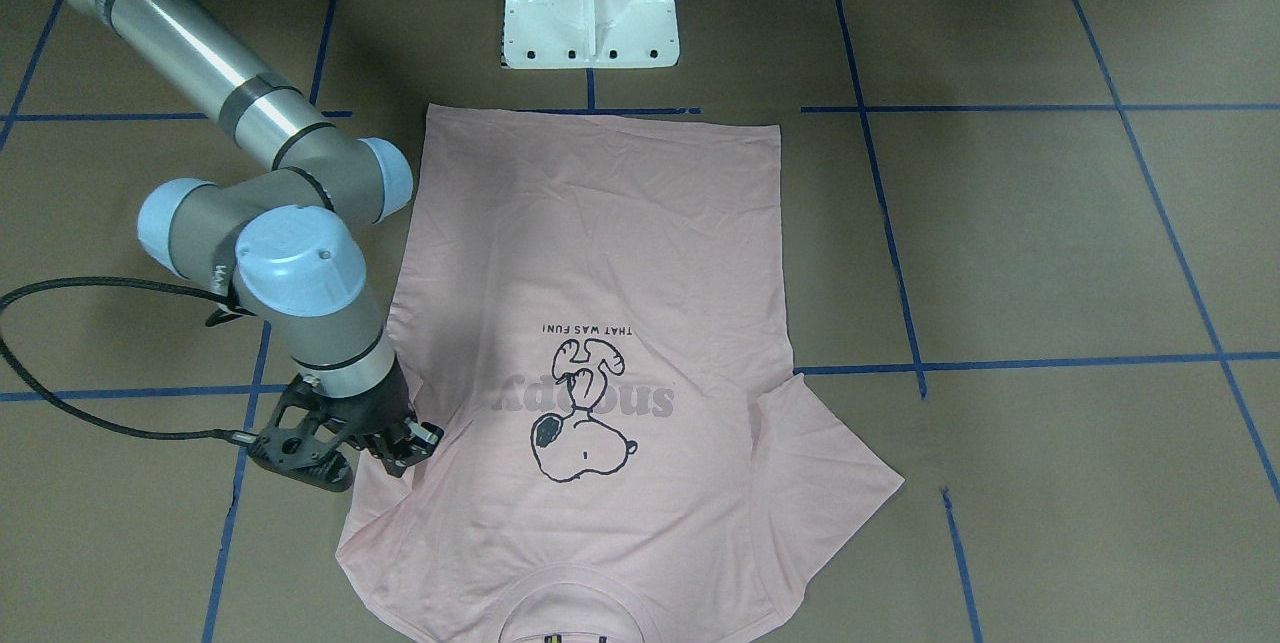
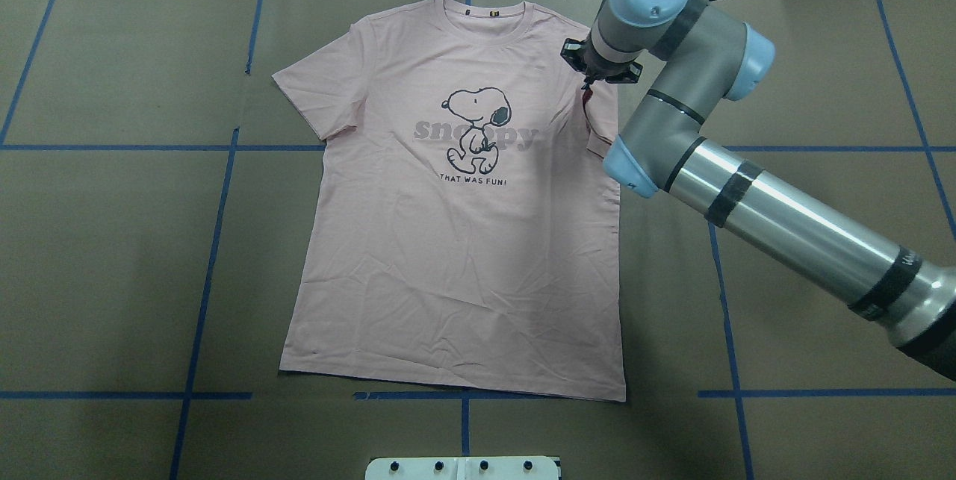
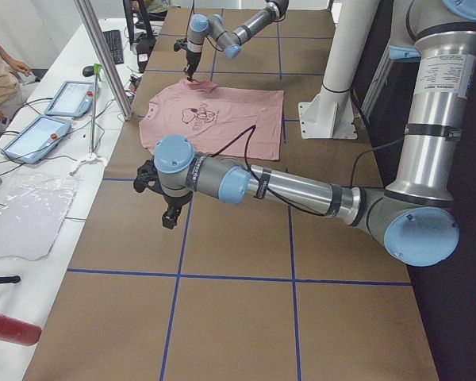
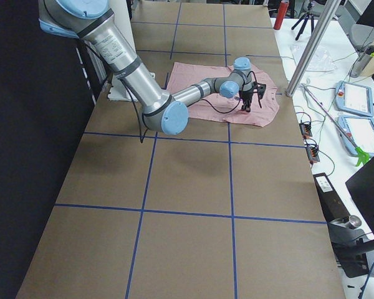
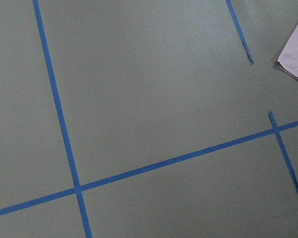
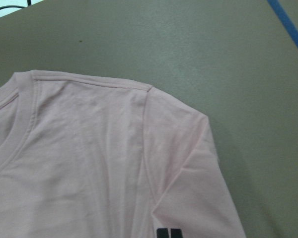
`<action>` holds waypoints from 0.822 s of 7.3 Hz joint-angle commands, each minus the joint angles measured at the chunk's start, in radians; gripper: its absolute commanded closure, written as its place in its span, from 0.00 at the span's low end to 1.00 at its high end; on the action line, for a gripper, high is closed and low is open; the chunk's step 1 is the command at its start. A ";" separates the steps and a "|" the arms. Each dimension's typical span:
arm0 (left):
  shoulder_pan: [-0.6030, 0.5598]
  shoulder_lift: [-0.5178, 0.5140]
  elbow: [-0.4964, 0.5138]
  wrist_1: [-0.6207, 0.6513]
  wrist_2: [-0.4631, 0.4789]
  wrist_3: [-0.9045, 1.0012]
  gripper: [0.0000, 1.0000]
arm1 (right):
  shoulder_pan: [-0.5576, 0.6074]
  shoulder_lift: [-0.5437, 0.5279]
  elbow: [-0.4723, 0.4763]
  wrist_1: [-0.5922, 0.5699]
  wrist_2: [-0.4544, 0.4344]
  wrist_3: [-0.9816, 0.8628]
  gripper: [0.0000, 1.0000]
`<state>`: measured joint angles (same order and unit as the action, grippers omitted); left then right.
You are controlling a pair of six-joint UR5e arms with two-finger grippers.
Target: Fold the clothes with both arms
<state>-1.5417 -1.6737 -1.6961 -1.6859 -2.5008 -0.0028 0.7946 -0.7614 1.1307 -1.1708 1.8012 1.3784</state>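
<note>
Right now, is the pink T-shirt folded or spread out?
Mostly spread: the T-shirt lies flat, print up, hem unfolded; only the sleeve by the right gripper is turned in over the body.

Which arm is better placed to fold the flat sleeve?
Left, probably. The flat sleeve lies on its side and the left gripper hangs nearby; the right gripper is at the other sleeve.

The overhead view looks forward and down on the bench (image 2: 112, 278) from behind the robot. The front view faces back from across it, steeply down. Both share the shirt (image 2: 463, 263) and the right tool (image 1: 412, 448), mirrored. Two end views look along the bench from afar. The right wrist view sits close over the shirt under its tool. The left wrist view shows bench and a shirt corner.
</note>
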 commanded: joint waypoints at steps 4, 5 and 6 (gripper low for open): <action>0.011 -0.007 0.000 -0.075 -0.059 -0.006 0.00 | -0.072 0.142 -0.143 -0.001 -0.123 0.004 0.00; 0.065 -0.009 0.009 -0.174 -0.070 -0.148 0.00 | -0.072 0.148 -0.129 -0.001 -0.120 0.005 0.00; 0.136 -0.009 0.018 -0.336 -0.064 -0.319 0.00 | -0.068 0.136 -0.096 -0.003 -0.115 0.004 0.00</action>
<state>-1.4772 -1.6816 -1.6880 -1.8621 -2.5645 -0.1473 0.7255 -0.6205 1.0057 -1.1724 1.6839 1.3830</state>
